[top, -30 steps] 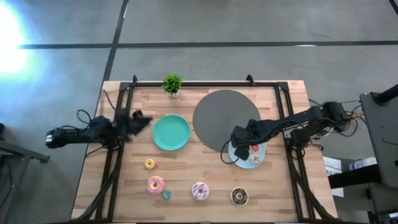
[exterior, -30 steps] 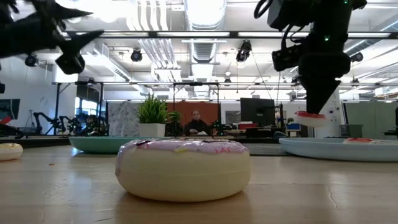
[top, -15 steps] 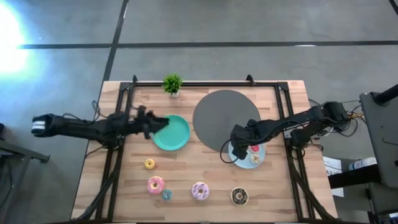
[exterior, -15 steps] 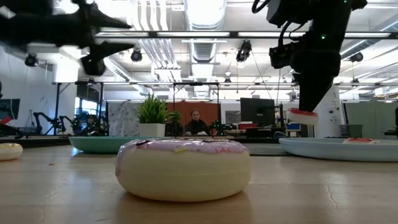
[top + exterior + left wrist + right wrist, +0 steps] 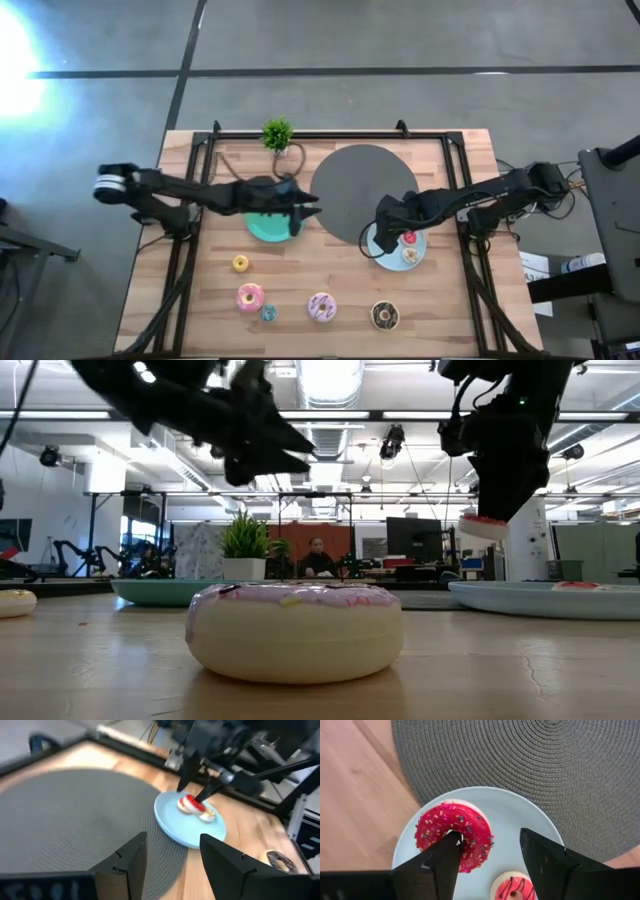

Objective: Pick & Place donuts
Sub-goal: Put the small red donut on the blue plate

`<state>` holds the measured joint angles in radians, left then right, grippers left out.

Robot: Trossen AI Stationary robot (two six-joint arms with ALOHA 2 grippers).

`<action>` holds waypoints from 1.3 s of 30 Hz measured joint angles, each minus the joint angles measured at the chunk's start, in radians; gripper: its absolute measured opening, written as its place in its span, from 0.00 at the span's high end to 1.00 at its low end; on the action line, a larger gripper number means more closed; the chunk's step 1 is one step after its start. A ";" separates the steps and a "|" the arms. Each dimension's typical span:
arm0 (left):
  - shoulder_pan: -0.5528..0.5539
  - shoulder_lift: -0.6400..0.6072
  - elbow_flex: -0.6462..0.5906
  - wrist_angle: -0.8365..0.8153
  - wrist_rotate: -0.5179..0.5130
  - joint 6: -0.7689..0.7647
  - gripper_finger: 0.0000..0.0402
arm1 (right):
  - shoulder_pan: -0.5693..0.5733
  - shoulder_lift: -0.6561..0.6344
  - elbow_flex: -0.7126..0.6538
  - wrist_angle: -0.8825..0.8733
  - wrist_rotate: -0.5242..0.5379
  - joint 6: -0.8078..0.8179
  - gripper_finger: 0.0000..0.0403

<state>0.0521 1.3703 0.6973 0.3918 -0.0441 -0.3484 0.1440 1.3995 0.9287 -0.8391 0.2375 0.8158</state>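
Donut in hand: red sprinkled donut (image 5: 454, 841) hangs tilted off one finger of the right gripper (image 5: 487, 851), sprinkled face turned up toward the wrist camera, above the light-blue plate (image 5: 520, 817).
Right gripper: fingers spread, one poked through the ring's hole, the other well outside it (hooked more than pinched).
Plate company: a second red mini donut (image 5: 408, 239) and a cream one (image 5: 410, 256) lie flat on that same plate, beside the grey round mat (image 5: 350, 185).
Left gripper (image 5: 308, 211): fingers apart, holding nothing, out over the edge of the green plate (image 5: 262, 229) next to the mat.
Change: half a second ago the left gripper was only at the green plate's far side; it has swung across toward the mat, while the right arm has barely shifted.
Front row: yellow mini (image 5: 240, 263), pink donut (image 5: 250, 297), teal mini (image 5: 268, 313), pink-white sprinkled donut (image 5: 321, 307) and chocolate donut (image 5: 385, 316) lie flat on the table (image 5: 450, 320).
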 joint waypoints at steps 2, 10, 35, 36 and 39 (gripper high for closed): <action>-0.001 0.069 0.051 -0.009 0.001 -0.039 0.61 | 0.000 0.001 0.000 -0.005 -0.002 0.000 0.52; -0.013 0.318 0.269 -0.001 0.048 0.181 0.61 | 0.000 0.007 -0.035 -0.019 -0.023 0.005 0.52; -0.058 0.814 0.767 0.052 0.164 0.370 0.61 | 0.000 -0.106 -0.146 0.091 -0.037 0.060 0.52; -0.058 0.827 0.779 0.053 0.164 0.368 0.61 | 0.000 -0.106 -0.146 0.092 -0.037 0.059 0.52; -0.056 0.860 0.804 0.051 0.160 0.366 0.61 | 0.000 -0.109 -0.146 0.088 -0.037 0.058 0.52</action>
<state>-0.0044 2.2299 1.5008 0.4430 0.1159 0.0176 0.1440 1.2903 0.7822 -0.7508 0.2000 0.8741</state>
